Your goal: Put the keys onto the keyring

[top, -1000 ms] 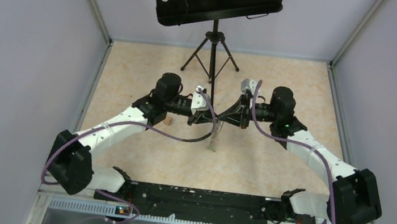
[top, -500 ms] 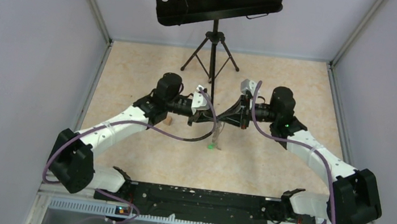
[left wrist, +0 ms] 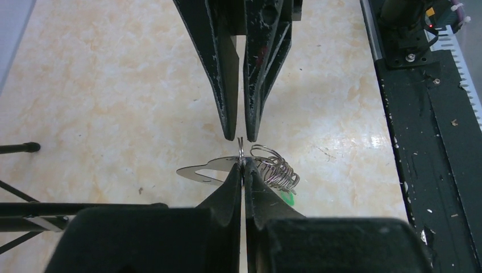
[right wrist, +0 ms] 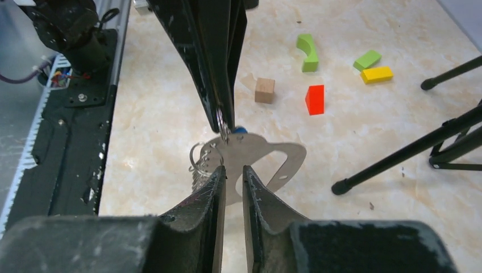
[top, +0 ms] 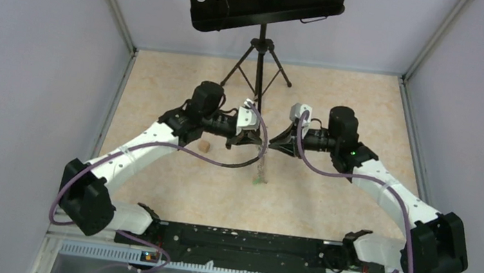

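Note:
The keyring [left wrist: 200, 172], a flat grey metal oval loop with a short chain of wire rings [left wrist: 274, 170], hangs above the table between the two grippers. My left gripper [left wrist: 242, 168] is shut on a thin ring at the loop's top edge. My right gripper [right wrist: 233, 169] faces it tip to tip with its jaws a little apart and nothing between them. A green tag [left wrist: 289, 198] shows under the chain and a blue tag [right wrist: 239, 129] peeks behind the loop; the keys' metal parts are hidden. From above, the bundle [top: 261, 167] dangles under the meeting fingertips.
A wooden cube [right wrist: 264, 90], a red block [right wrist: 314, 99], a curved green block [right wrist: 308, 52], a flat green block [right wrist: 368, 59] and a yellow block [right wrist: 376, 74] lie on the table. The black tripod stand [top: 259, 62] is at the back. A black base rail [top: 240, 241] runs along the near edge.
The left gripper has shut on the ring. The right gripper's jaws have just parted. Both wrists shifted slightly and the hanging bundle swung.

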{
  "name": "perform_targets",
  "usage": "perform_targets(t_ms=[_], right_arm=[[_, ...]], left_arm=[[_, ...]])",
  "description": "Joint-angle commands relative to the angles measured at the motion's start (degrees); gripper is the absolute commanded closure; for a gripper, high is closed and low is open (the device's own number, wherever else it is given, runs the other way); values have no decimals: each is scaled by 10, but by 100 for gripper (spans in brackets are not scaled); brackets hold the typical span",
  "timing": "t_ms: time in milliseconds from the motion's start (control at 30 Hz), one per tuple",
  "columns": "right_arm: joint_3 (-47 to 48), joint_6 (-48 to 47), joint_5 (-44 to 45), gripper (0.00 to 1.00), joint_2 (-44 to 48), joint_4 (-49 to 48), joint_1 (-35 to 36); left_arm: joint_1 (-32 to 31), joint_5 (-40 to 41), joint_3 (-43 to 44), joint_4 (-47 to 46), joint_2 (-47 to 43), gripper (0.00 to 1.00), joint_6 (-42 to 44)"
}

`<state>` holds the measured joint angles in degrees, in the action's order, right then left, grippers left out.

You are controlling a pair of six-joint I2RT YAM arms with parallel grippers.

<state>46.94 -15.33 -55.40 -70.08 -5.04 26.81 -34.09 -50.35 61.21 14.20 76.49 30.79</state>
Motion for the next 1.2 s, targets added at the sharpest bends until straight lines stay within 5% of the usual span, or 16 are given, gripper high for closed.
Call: perform_targets(t_ms=[0,400,1167], right_arm=[[21,-75,24,83,19,44,-3],[28,19,-40,61,16,-17,-2],[26,42,-75,74,-20,-47,37]], left_arm=[[-3,35,53,82,2,100,39],[-33,93,87,151,3,100,44],[-72,112,124,207,27,100,14]])
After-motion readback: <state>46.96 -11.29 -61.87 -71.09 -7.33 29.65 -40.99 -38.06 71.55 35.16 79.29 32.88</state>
